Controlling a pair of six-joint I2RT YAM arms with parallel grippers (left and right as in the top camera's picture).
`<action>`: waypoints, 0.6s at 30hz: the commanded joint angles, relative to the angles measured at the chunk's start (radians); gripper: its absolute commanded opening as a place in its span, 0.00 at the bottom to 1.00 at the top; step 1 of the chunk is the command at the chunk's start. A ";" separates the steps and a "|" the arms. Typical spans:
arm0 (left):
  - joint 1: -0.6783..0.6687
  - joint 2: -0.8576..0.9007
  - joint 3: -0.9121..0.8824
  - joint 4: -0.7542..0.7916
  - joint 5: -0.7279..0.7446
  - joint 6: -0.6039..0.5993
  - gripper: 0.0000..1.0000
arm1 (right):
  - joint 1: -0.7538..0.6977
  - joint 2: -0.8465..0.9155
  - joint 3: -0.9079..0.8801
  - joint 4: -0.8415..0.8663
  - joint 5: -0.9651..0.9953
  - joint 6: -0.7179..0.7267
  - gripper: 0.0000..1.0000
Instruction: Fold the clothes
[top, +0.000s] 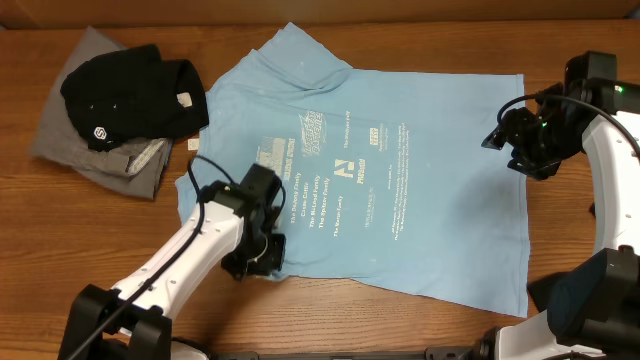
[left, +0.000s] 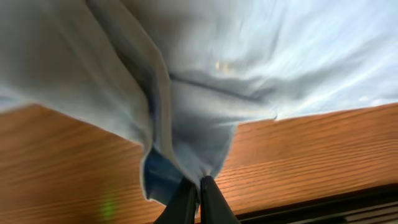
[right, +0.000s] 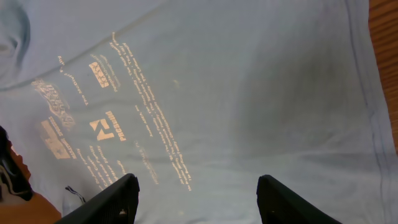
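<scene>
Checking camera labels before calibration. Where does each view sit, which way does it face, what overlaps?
Overhead: above the table, looking straight down; light blue T-shirt spread out, black and grey clothes at upper left, left arm and right arm visible.
Left wrist: behind the left gripper, low, looking along its shut jaws at a pinched shirt edge and the tabletop.
Right wrist: above the shirt, looking down past the open right gripper at the printed text.
Shared: overhead and right wrist both show the printed text.
</scene>
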 joint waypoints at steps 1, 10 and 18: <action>-0.006 0.003 0.082 -0.025 -0.093 0.024 0.04 | 0.000 -0.025 0.006 0.000 0.002 -0.008 0.64; -0.006 0.003 0.104 0.065 -0.107 0.035 0.04 | 0.000 -0.025 0.006 0.001 0.003 -0.007 0.64; -0.006 0.003 0.105 0.227 -0.115 0.035 0.04 | 0.000 -0.024 0.006 0.001 0.003 -0.007 0.64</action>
